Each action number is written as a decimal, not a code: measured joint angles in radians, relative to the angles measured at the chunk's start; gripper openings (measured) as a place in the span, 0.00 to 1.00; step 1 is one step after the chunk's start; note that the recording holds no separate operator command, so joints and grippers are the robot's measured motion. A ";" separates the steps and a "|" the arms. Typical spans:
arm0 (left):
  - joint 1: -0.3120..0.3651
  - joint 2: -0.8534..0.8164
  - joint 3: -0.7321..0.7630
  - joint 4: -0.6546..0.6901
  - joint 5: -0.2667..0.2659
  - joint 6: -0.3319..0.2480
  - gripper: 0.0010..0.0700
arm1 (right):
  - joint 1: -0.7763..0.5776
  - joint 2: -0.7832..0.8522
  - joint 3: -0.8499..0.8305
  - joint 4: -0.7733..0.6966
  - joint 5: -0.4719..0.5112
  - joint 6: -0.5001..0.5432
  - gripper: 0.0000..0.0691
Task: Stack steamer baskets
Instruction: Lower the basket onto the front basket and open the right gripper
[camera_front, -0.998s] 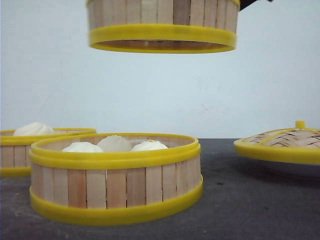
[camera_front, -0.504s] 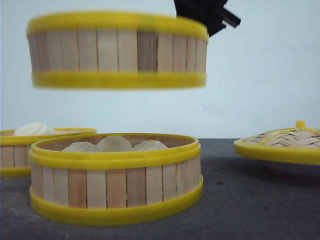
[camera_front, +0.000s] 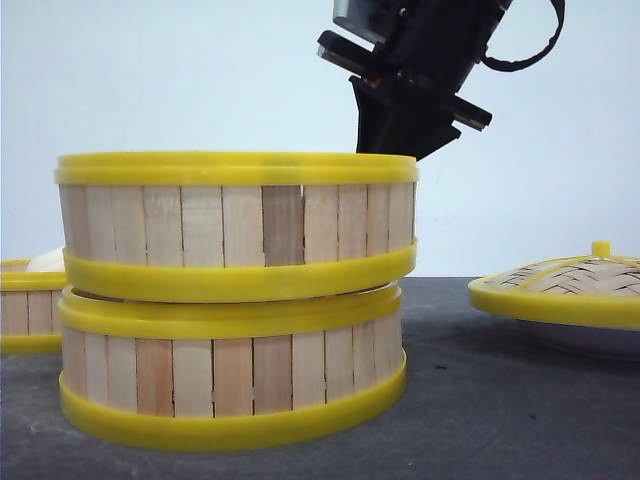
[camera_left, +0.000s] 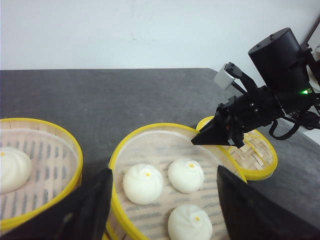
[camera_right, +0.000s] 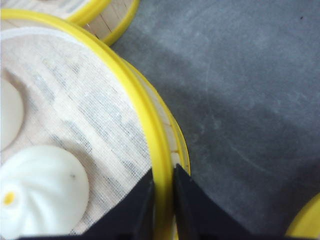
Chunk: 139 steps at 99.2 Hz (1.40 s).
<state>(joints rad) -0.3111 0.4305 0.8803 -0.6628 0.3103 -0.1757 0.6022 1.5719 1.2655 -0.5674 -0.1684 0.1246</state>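
Observation:
Two steamer baskets stand stacked in the middle. The upper basket (camera_front: 240, 225) sits on the lower basket (camera_front: 235, 375), its right side a touch higher. My right gripper (camera_front: 385, 145) reaches down from above and is shut on the upper basket's yellow rim (camera_right: 135, 100) at the right; the jaws (camera_right: 163, 172) pinch the rim. Three white buns (camera_left: 145, 184) lie inside this basket (camera_left: 150, 135). My left gripper (camera_left: 163, 172) hangs open above it, holding nothing. A third basket (camera_front: 25, 305) with a bun stands at the left.
A domed woven lid (camera_front: 560, 285) with a yellow rim and knob rests on a white plate at the right. The dark grey table top (camera_front: 500, 400) runs to a white wall behind. The right arm (camera_left: 275, 90) reaches over the lid.
The basket held by my right gripper has come down from high above and shifted left onto the lower basket, covering its buns. The gripper followed it down into view.

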 joint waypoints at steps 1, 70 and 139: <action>0.000 0.000 0.000 0.000 0.000 0.000 0.56 | 0.000 0.000 0.000 0.001 0.000 0.001 0.05; 0.000 0.000 0.000 -0.018 0.000 0.000 0.56 | 0.019 0.065 0.000 0.039 0.000 0.030 0.05; 0.000 0.000 0.000 -0.030 0.000 0.004 0.56 | -0.001 0.075 0.000 0.037 0.023 0.038 0.05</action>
<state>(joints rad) -0.3111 0.4305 0.8803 -0.6926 0.3103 -0.1715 0.6010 1.6466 1.2652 -0.5301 -0.1455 0.1623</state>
